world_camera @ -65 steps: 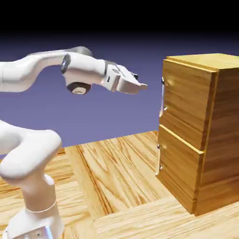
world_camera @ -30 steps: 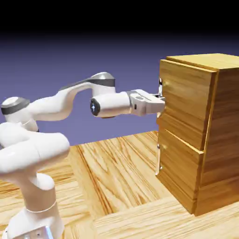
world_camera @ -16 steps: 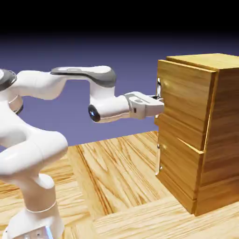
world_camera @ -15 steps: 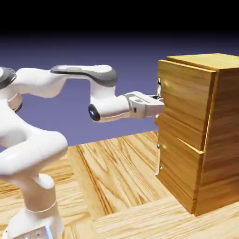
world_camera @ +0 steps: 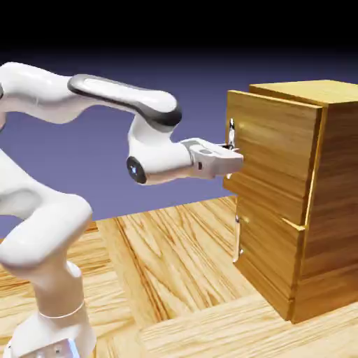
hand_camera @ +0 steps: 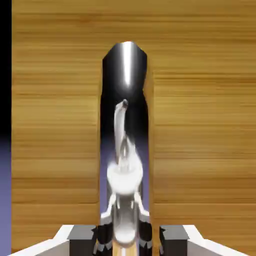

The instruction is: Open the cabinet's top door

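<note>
Fingers pinched tight on handle, as I read hand view; gripper sits at top door free edge; door swung slightly out from cabinet, narrow gap only; lower door flush; I judge grasp done, pull just begun; most of swing left.

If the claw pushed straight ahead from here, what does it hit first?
The handle it is already shut on, then right behind it the top door panel. The gap between the two is unclear.
</note>
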